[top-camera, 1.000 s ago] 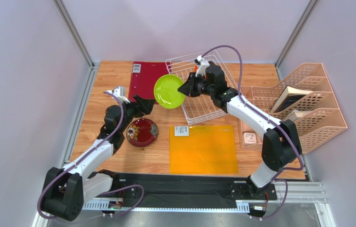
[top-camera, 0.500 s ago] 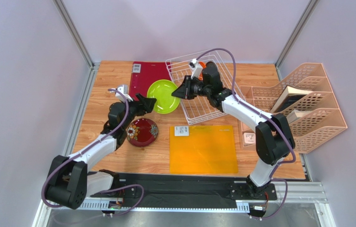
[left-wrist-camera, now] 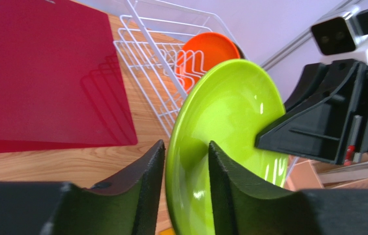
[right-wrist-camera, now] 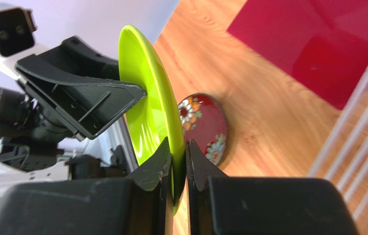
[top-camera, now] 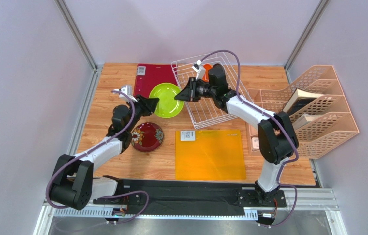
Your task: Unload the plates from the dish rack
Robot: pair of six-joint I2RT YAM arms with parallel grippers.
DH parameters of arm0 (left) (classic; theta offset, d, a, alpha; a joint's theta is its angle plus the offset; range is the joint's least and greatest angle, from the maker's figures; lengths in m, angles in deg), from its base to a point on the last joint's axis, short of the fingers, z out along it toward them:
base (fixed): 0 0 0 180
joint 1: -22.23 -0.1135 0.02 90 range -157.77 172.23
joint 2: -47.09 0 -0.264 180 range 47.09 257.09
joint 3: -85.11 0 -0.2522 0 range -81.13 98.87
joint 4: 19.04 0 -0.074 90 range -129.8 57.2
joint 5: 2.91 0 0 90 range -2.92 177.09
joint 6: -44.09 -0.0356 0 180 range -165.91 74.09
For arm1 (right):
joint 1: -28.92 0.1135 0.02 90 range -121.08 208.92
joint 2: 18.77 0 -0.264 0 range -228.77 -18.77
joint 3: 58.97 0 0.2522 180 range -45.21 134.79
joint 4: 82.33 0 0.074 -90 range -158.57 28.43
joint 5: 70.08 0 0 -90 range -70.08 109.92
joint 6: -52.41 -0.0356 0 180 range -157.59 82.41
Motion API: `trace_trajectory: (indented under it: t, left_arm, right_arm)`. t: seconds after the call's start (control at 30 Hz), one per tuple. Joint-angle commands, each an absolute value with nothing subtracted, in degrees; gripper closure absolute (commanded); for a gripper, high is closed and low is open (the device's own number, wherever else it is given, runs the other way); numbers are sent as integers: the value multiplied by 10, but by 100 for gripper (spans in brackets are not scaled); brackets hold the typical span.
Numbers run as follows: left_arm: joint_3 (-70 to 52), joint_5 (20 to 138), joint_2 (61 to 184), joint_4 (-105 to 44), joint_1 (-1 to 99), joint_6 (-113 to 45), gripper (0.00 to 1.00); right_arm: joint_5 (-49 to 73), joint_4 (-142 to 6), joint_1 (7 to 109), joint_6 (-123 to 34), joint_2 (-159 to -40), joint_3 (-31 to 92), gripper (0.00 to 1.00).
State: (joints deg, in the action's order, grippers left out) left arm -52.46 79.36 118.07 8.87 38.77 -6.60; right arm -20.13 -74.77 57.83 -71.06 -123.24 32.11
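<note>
My right gripper (top-camera: 183,95) (right-wrist-camera: 177,147) is shut on the right rim of the lime green plate (top-camera: 167,100) (right-wrist-camera: 146,98) and holds it in the air left of the white wire dish rack (top-camera: 211,111). My left gripper (top-camera: 153,103) (left-wrist-camera: 186,152) is partly open, its fingers straddling the plate's left rim (left-wrist-camera: 225,122). The dark red patterned plate (top-camera: 146,136) (right-wrist-camera: 205,122) lies flat on the table below. The orange plate (top-camera: 207,67) (left-wrist-camera: 205,51) stands in the rack (left-wrist-camera: 141,39). The teal-grey plate is hidden behind my right arm.
A dark red mat (top-camera: 147,81) lies at the back left, an orange mat (top-camera: 210,154) at the front centre with a white tag (top-camera: 187,135) at its corner. Peach perforated file holders (top-camera: 318,110) with books stand at the right.
My right gripper has carried the green plate leftward away from the rack. My left gripper has partly closed, and its fingers now straddle the plate's left rim.
</note>
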Motion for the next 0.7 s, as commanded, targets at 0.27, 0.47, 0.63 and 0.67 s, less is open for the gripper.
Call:
trace_trajectory:
  t: [0.27, 0.47, 0.63, 0.67]
  left_arm:
    - [-533, 761, 1196, 143, 391, -62, 91]
    - [-542, 765, 1188, 133, 391, -71, 100]
    - [-560, 809, 1149, 70, 391, -92, 100]
    - [-562, 831, 1138, 54, 391, -99, 100]
  right_arm:
    - [-301, -823, 592, -756, -1249, 361, 100]
    - [-294, -816, 593, -749, -1248, 363, 98]
    - [-246, -741, 592, -697, -1239, 374, 41]
    - [-205, -722, 592, -681, -1234, 376, 38]
